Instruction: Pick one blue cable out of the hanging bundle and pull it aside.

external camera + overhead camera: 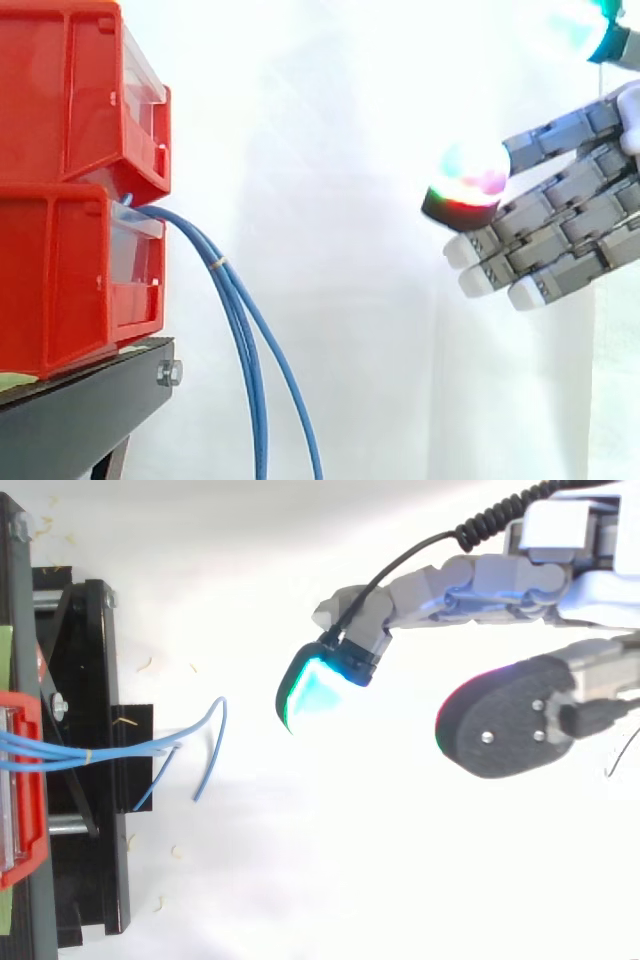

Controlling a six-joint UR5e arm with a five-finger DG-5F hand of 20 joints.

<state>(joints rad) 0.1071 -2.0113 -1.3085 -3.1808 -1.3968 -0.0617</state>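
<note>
Bins in side view: two, red, stacked on black stand (80, 410), left: upper bin (60, 90), lower bin (60, 280). Blue cables (243, 335), about three strands, leave lower bin's front, long axis hanging down. Hand (570, 230) at right, fingers straight, holding nothing, well apart. Top view: cables (60, 752) point rightward past stand's edge, ends loose; hand (470, 580) well apart.

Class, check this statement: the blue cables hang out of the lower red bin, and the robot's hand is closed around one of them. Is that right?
Not quite. The side view shows the hand open, its fingers straight, off to the right of the blue cables with bare curtain between them; it holds none. The rest stands: the cables do hang out of the lower red bin.
</note>
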